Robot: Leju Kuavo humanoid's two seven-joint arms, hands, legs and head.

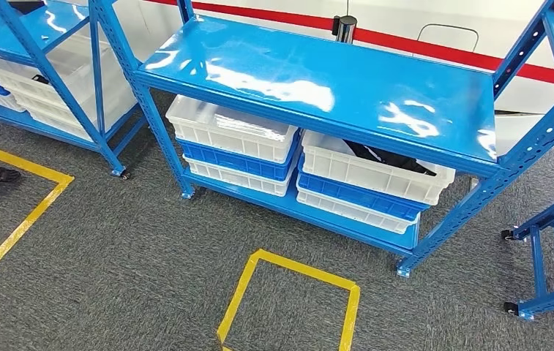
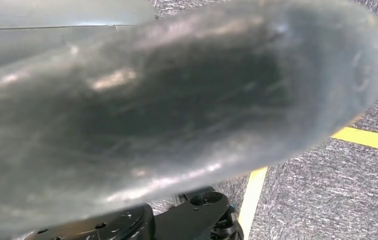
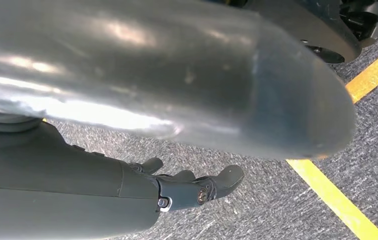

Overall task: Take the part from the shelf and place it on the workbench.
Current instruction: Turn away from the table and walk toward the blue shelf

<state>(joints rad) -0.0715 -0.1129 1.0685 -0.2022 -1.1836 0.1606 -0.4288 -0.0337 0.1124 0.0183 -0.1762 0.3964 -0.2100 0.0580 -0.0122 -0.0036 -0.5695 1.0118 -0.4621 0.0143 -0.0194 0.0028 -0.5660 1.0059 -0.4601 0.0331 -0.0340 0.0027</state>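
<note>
Two blue shelves (image 1: pixel 317 80) face me, with white and blue bins (image 1: pixel 372 179) below; a dark part (image 1: pixel 387 157) lies in one. My right hand (image 3: pixel 196 187) hangs empty, fingers apart; the left hand's state I cannot tell.

Foreground: a large, blurred grey thumb (image 2: pixel 177 100) of the left hand, smooth and rounded, crossing from the picture's left edge almost to the opposite edge; its surface carries soft highlights and a darker middle.
Floor: grey carpet (image 2: pixel 336 200) with a fine speckled weave.
Floor marking: yellow tape (image 2: pixel 369 138), 2 strips, meeting near the thumb's edge.
Fingers: cannot be made out behind the thumb.
</note>
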